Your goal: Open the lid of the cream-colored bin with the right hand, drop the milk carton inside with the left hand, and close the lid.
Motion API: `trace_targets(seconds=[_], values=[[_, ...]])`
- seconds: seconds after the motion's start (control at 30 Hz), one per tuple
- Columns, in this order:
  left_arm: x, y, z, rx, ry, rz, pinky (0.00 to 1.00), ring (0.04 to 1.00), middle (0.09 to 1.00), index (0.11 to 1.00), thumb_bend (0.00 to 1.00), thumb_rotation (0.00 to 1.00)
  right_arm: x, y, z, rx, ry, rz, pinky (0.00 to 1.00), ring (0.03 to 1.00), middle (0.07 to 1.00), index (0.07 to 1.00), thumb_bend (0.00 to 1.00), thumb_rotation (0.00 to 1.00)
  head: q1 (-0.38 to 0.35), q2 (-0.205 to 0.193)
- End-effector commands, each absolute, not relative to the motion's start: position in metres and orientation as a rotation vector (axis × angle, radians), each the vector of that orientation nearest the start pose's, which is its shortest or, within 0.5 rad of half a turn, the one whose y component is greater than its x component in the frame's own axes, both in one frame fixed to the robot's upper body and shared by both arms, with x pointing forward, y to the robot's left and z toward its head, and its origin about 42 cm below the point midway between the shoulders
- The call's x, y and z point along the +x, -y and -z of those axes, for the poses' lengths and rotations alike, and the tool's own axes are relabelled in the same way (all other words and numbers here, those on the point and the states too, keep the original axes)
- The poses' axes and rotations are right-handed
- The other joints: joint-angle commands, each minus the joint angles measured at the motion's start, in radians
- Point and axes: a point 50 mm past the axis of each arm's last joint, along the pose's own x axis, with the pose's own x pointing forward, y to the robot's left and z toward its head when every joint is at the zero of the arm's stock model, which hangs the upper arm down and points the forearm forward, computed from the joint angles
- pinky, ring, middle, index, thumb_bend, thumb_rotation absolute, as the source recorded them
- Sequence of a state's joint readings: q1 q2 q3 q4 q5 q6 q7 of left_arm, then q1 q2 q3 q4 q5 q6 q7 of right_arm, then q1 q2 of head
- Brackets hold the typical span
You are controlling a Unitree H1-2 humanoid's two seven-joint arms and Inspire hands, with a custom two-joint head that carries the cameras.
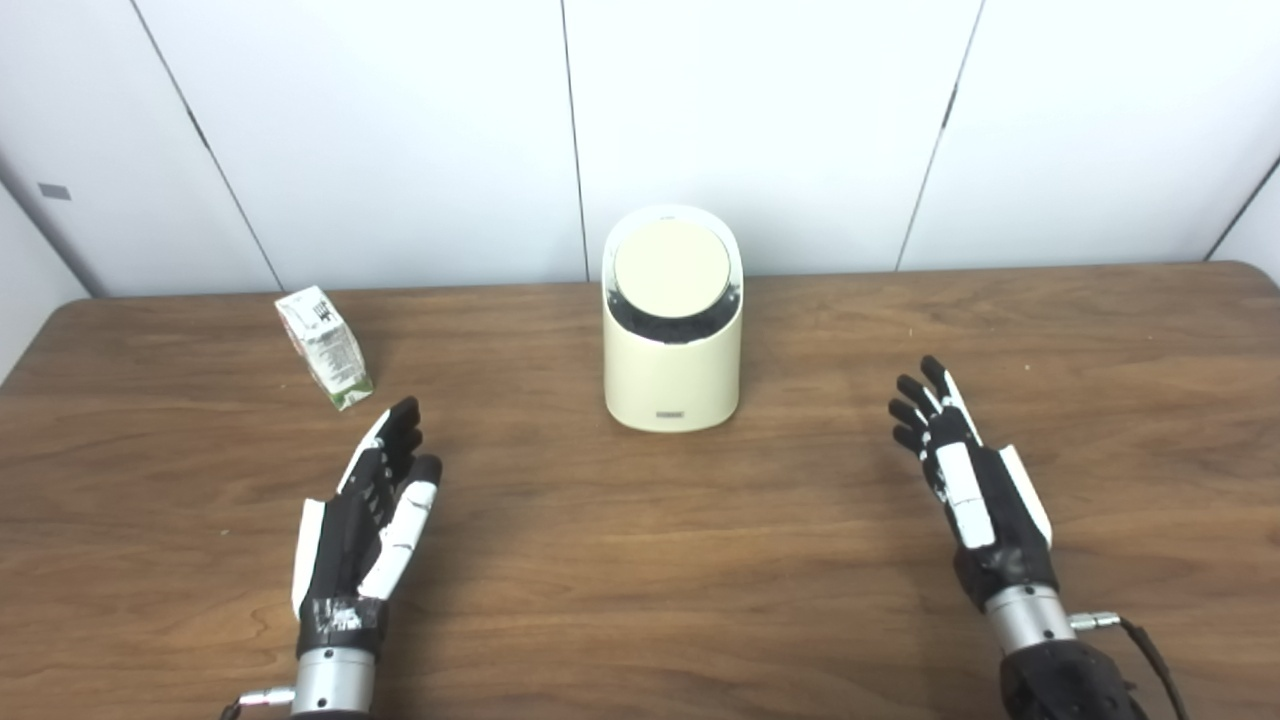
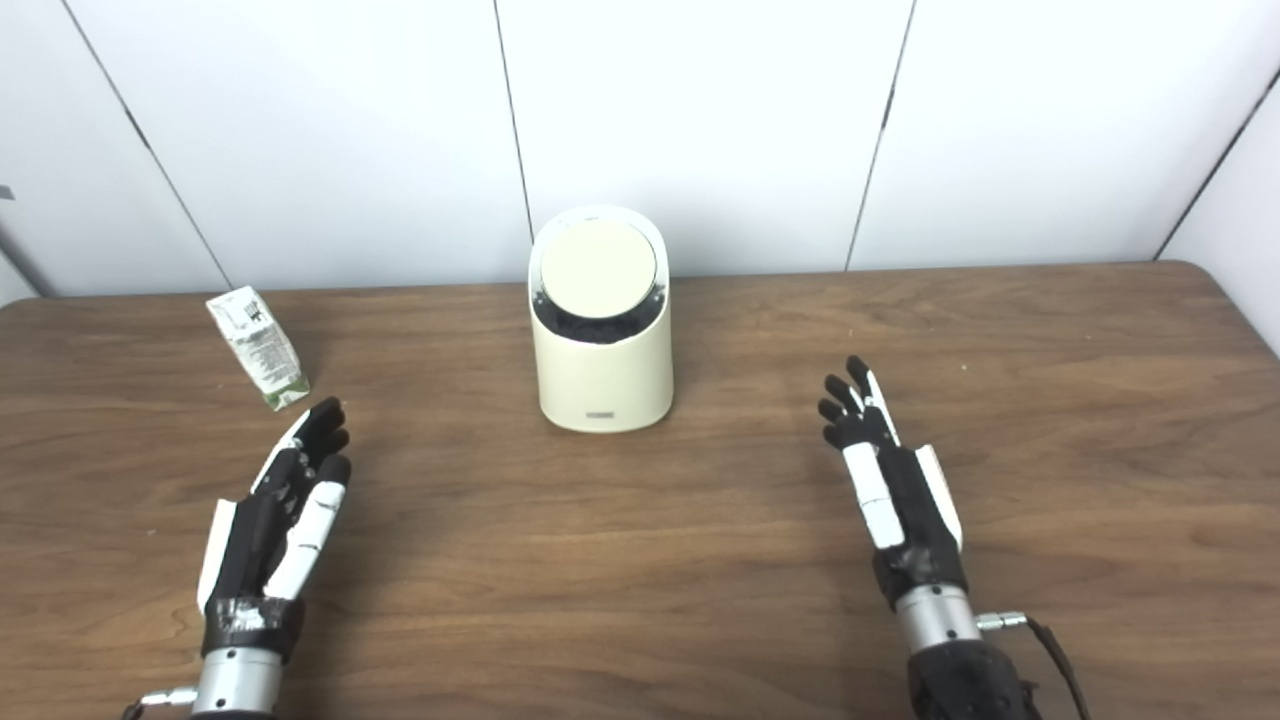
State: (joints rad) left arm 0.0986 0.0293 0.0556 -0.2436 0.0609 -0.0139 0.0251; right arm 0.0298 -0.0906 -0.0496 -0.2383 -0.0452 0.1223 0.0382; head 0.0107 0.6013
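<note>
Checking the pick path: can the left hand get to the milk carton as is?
Probably yes. The left hand is open, and the milk carton lies just beyond its fingers with only bare table between; the bin stands off to the side.

A dark brown wood-grain counter (image 1: 640, 560) with rounded far corners is seen filling the lower part of both views. Behind it, a plain white panelled wall (image 1: 760, 120) is shown, divided by thin dark seams that run upward from the counter's far edge, some upright and some slanted. A small grey rectangular tag (image 1: 53, 191) is fixed on the wall at the far left. The scene is evenly lit, and soft shadows are cast on the wood surface.
</note>
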Motion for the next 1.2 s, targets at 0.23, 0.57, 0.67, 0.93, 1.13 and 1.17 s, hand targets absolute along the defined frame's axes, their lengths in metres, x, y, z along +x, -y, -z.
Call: trace_targets(seconds=[0.23, 0.57, 0.67, 0.93, 1.13, 1.17], values=[[0.255, -0.239, -0.155, 0.096, 0.235, -0.101, 0.92, 0.910, 0.918, 0.928, 0.58, 0.67, 0.278, 0.249, -0.162, -0.152, 0.163, 0.018, 0.91, 0.911, 0.943, 1.000, 0.68, 0.99, 0.000, 0.001], [0.251, -0.240, -0.162, 0.101, 0.233, -0.095, 0.94, 0.920, 0.922, 0.928, 0.58, 0.67, 0.274, 0.249, -0.169, -0.159, 0.171, 0.020, 0.91, 0.913, 0.943, 1.000, 0.69, 0.92, -0.013, 0.010], [0.249, -0.239, -0.164, 0.113, 0.231, -0.094, 0.93, 0.919, 0.923, 0.929, 0.57, 0.68, 0.276, 0.248, -0.175, -0.188, 0.195, 0.032, 0.88, 0.895, 0.930, 1.000, 0.74, 0.81, -0.013, 0.013], [0.245, -0.232, -0.165, 0.094, 0.215, -0.097, 0.91, 0.914, 0.917, 0.918, 0.57, 0.66, 0.309, 0.241, -0.207, -0.310, 0.247, 0.053, 0.78, 0.873, 0.892, 0.988, 0.84, 0.70, -0.005, 0.010], [0.244, -0.226, -0.162, 0.080, 0.217, -0.090, 0.94, 0.920, 0.913, 0.917, 0.54, 0.63, 0.343, 0.231, -0.241, -0.362, 0.289, 0.056, 0.83, 0.879, 0.898, 0.996, 0.87, 0.62, 0.000, 0.011], [0.244, -0.226, -0.162, 0.084, 0.214, -0.090, 0.94, 0.919, 0.912, 0.916, 0.54, 0.62, 0.351, 0.227, -0.248, -0.359, 0.311, 0.058, 0.84, 0.877, 0.898, 0.996, 0.87, 0.61, 0.001, 0.011]])
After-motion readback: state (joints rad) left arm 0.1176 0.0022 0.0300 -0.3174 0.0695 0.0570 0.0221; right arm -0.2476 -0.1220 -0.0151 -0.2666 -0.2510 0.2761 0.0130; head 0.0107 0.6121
